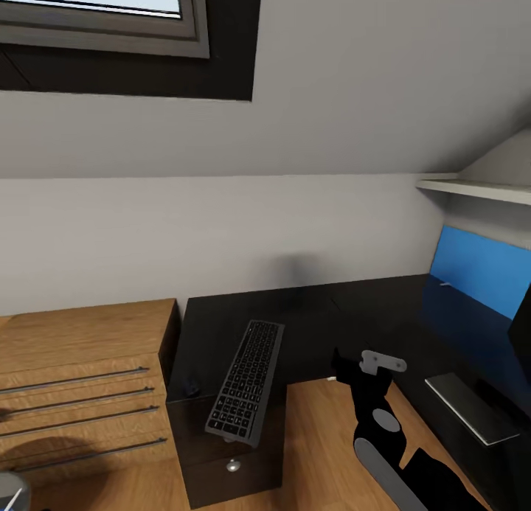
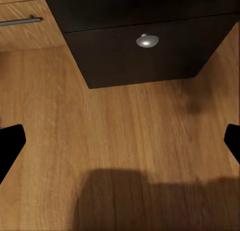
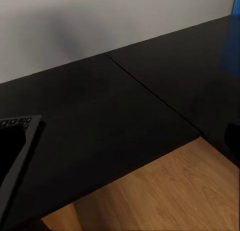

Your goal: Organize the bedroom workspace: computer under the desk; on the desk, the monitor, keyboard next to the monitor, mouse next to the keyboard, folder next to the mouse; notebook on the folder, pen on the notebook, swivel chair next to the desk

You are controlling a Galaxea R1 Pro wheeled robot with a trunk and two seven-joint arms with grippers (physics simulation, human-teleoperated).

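The black desk point(image 1: 324, 312) runs in an L under the sloping wall. On its left wing the dark grey keyboard point(image 1: 245, 382) lies lengthwise, its near end sticking out past the front edge. A small black lump, probably the mouse point(image 1: 193, 385), sits beside it. The monitor point(image 1: 521, 334) is cut off at the right edge, its foot point(image 1: 470, 405) on the desk. My right gripper point(image 1: 345, 363) hovers open and empty at the desk's inner corner, the keyboard's corner point(image 3: 31, 123) beside one finger point(image 3: 12, 146). My left gripper point(image 2: 120, 143) is open and low over the floor, facing the drawer unit's silver knob point(image 2: 147, 40).
A light wooden chest point(image 1: 81, 378) with bar handles stands against the desk's left side. A bright blue panel point(image 1: 479, 269) leans on the wall at the back right, under a white shelf point(image 1: 479, 190). Wooden floor point(image 1: 317, 445) lies in the desk's inner angle.
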